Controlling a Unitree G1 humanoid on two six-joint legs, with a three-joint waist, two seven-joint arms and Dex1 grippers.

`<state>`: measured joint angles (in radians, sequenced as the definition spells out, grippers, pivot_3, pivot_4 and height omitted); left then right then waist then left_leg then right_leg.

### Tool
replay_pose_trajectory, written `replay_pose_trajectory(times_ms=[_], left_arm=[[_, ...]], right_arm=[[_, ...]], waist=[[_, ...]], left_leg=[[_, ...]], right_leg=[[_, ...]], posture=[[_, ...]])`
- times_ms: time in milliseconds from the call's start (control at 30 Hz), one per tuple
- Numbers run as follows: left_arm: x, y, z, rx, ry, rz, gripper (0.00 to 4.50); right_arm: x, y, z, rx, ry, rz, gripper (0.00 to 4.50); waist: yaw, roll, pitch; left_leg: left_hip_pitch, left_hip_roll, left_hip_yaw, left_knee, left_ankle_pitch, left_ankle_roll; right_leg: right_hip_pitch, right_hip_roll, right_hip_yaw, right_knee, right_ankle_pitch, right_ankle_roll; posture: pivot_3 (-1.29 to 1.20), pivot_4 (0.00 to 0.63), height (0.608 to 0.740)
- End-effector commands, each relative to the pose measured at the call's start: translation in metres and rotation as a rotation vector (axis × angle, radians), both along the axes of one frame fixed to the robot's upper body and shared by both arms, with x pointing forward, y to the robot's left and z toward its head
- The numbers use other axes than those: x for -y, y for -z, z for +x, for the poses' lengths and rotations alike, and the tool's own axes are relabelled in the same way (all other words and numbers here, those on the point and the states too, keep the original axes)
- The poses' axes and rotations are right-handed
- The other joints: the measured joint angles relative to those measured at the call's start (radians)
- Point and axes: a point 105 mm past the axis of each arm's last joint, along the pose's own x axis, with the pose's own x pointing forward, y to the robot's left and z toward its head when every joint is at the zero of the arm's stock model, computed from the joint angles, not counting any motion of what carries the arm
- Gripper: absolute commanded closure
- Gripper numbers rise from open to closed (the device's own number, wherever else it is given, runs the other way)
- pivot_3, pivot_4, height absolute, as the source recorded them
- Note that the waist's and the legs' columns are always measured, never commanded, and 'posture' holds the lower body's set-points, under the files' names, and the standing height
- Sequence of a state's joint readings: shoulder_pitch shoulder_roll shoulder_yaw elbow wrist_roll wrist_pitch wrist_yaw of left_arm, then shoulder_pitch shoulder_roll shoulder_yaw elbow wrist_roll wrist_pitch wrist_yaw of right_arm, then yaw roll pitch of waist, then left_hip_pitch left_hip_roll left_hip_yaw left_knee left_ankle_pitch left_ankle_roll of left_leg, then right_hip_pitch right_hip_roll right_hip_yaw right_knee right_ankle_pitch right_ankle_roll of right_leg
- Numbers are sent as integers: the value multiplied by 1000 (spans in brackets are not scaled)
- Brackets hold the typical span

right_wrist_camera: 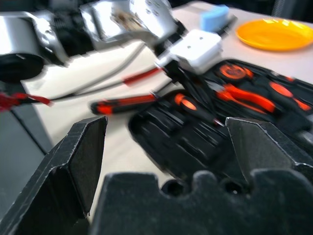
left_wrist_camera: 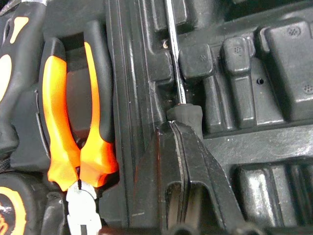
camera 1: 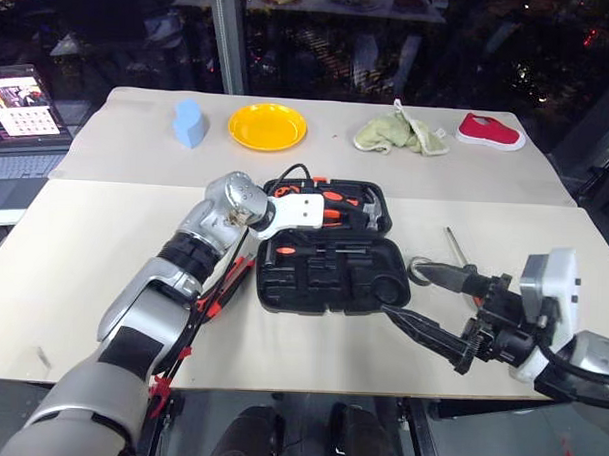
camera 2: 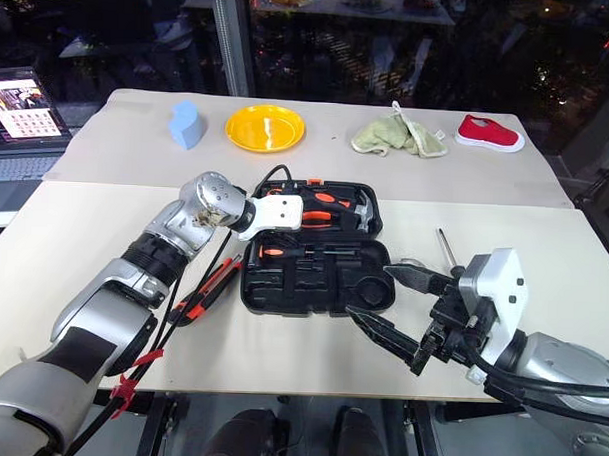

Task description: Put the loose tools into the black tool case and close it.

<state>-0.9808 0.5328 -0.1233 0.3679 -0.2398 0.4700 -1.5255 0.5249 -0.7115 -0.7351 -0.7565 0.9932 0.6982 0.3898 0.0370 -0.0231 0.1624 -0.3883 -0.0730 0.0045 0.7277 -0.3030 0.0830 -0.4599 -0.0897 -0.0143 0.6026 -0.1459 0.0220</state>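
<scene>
Your left gripper [left_wrist_camera: 183,142] is nearly closed around a screwdriver [left_wrist_camera: 175,54] over the case [camera 1: 328,279]; it may miss its recess. Right gripper [camera 2: 387,301] is hanging wide open.

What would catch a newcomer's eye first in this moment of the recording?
The open black tool case lies mid-table, orange-handled pliers seated in its far half. The left gripper reaches over the case, while the right gripper hangs wide open just right of it. A utility knife lies on the table left of the case, and a yellow plate sits at the back.
</scene>
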Motion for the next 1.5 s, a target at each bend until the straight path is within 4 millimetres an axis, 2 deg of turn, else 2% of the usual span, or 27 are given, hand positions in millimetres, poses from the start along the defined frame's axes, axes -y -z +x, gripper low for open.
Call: replay_pose_trajectory(times_ms=[33, 133, 200, 233, 300, 467, 700, 767, 867, 1000, 1100, 1200, 1333, 1500], left_arm=[[3, -26, -48, -70, 171, -89, 1597], [4, -27, -65, -108, 211, -90, 634], [5, -27, -72, -125, 229, -87, 57], [5, -27, -74, -130, 233, -87, 20], [6, -29, -76, -134, 232, -89, 20], [4, -31, -82, -135, 234, -80, 20], [0, -30, -86, -117, 221, -43, 20], [-1, -30, -89, -110, 213, -25, 20], [-3, -28, -88, -98, 197, -7, 20], [-5, -28, -87, -77, 170, 1, 20], [-4, -29, -81, -31, 131, -4, 20], [-3, -30, -77, -14, 109, -15, 20], [-3, -29, -76, -9, 106, -18, 0], [-4, -25, -71, -4, 88, -9, 0]], right_arm=[[49, -2, -68, -110, 169, -55, 0], [71, -1, -95, -174, 246, -72, 0], [82, -3, -103, -186, 282, -79, 0], [85, -4, -103, -185, 290, -80, 0], [88, -5, -98, -179, 287, -79, 0], [77, -6, -63, -141, 173, -71, 0], [59, 4, 3, -109, 38, -67, 0], [56, 15, 35, -105, 34, -90, 0], [55, 30, 66, -127, 64, -102, 0], [49, 52, 84, -183, 57, -65, 0], [52, 62, 92, -203, 99, -60, 0], [45, 70, 98, -202, 94, -22, 0], [38, 73, 104, -191, 97, -8, 1007], [37, 73, 109, -151, 128, -1, 2860]], waist=[[16, 10, -3], [6, 10, -3], [-3, 9, -3], [-10, 9, -2], [-24, 9, -1], [-44, 11, -2], [-35, 11, -2], [-30, 9, -1], [-26, 8, 0], [-12, 8, 0], [-11, 8, 0], [-16, 8, 0], [-26, 8, 0], [-29, 8, 0]], left_leg=[[0, -1, 0, 0, -1, 2], [4, -1, 0, 0, -10, 12], [7, -1, 0, 1, -10, 12], [11, -1, 2, 1, -10, 12], [20, 1, 1, 1, -13, 7], [24, 3, 1, 0, -12, 2], [21, 2, 2, -2, -8, 6], [20, 1, 2, -3, -5, 1], [19, 0, 2, -2, -6, -1], [18, 0, 0, -2, -6, 0], [18, 0, -2, -5, -6, 0], [18, -2, 0, -6, -6, 0], [18, -2, 0, -7, -6, -1], [20, -2, 0, -10, -4, -4]], right_leg=[[2, -1, 0, -9, -1, 2], [6, -1, 2, -8, -4, 5], [11, -1, 2, -9, -6, 8], [14, -2, 3, -10, -9, 13], [23, -5, 5, -10, -11, 12], [24, -3, 9, -8, -11, 12], [19, -2, 5, -8, -9, 10], [18, -2, 5, -8, -6, 3], [17, -3, 5, -9, -5, 2], [17, -2, 4, -8, -5, 1], [16, -1, 4, -9, -5, 0], [15, -1, 4, -9, -5, 1], [15, -1, 3, -9, -5, 1], [15, 0, 3, -8, -5, 0]], posture=[[0, 150, 740], [0, 150, 740], [0, 150, 740], [0, 150, 740], [0, 150, 740], [0, 150, 740], [0, 150, 740], [0, 150, 740], [0, 150, 740], [0, 150, 740], [0, 150, 740], [0, 150, 740], [0, 150, 740], [0, 150, 740]])
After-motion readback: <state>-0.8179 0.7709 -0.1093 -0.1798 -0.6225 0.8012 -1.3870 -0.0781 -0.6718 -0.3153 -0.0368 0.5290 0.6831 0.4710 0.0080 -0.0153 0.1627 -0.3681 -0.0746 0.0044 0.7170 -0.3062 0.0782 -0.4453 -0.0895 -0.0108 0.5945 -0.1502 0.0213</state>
